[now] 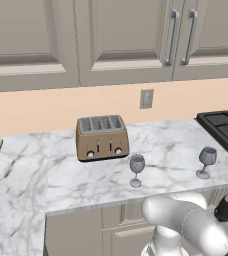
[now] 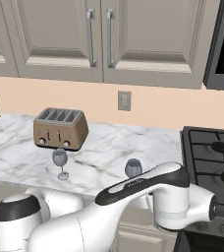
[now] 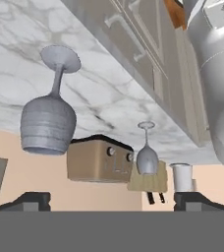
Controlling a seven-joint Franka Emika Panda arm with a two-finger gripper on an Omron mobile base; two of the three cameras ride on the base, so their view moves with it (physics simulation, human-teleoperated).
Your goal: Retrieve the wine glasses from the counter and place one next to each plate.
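While I hang before the counter:
jaws: my gripper spread wide, grasping nothing
near glass: upright near the stove, ahead of my fingertips
far glass: just before the toaster

Back wall is peach-beige, with a grey outlet plate set just above the surface's rear edge. Upper cabinets are beige-grey, panelled, with two vertical bar handles side by side; matching panelled base cabinets sit under the front edge. A black gas hob adjoins the right end; lighting is even, with soft shadows.
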